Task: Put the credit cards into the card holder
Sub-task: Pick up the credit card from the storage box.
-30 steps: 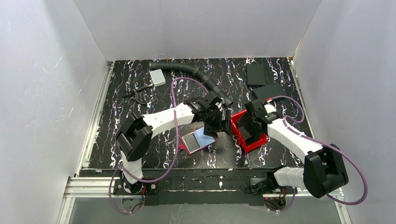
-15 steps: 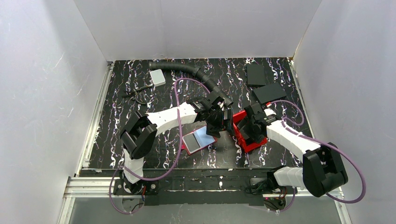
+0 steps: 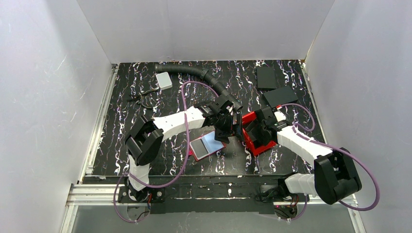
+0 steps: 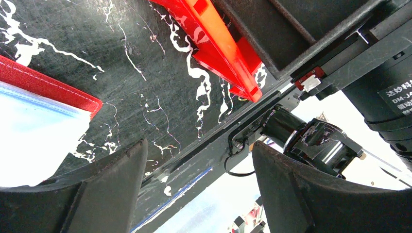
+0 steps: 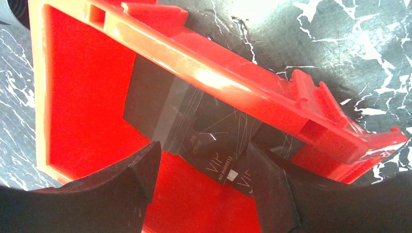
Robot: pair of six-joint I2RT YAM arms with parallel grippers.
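Both left jaws and right jaws stand spread, empty. The right jaws have edged over the red open-top plastic bin (image 5: 209, 73), above thin dark VIP-printed cards (image 5: 194, 131); a pick seems next.

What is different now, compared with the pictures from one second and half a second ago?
The left gripper moved slightly to the right, toward the red bin. The right gripper edged slightly left over the bin. Nothing was taken hold of or let go; both pairs of fingers are open. The red wallet, the pale card on it and the black slabs stayed put.
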